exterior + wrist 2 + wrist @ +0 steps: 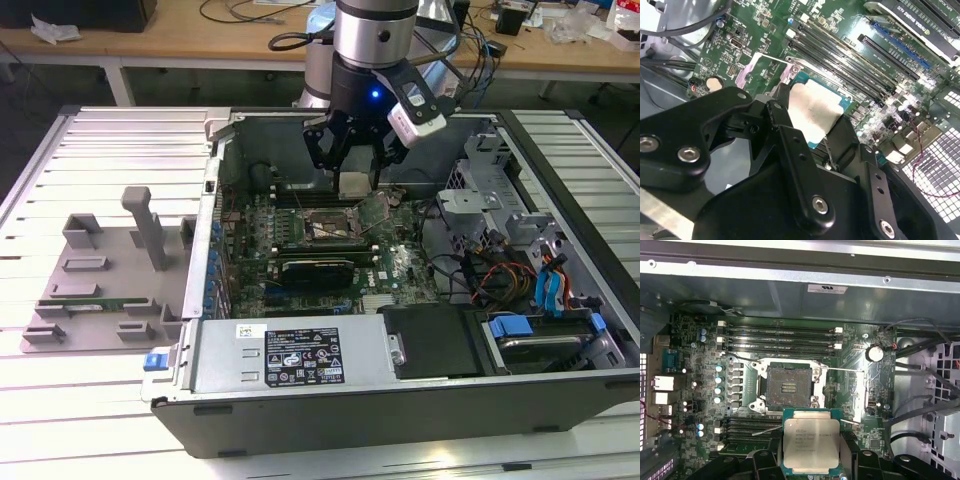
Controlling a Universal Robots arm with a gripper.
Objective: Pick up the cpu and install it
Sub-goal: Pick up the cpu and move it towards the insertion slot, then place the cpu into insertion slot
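nearest in the exterior view, a power supply lies along the front wall of the open computer case. a grey plastic tray rests on the slatted table at the exterior view's left. past the power supply, a black graphics card lies across the green motherboard. just beyond it sits the cpu socket, uncovered and bare. above the board's far part hangs the gripper, its black fingers drawn in tight on opposite edges of the cpu. the chip is held flat, silver lid up, in the air and clear of the socket. in the first wrist view the memory slots lie beyond the socket, near the case's far wall. farthest back stands a wooden bench strewn with cables.
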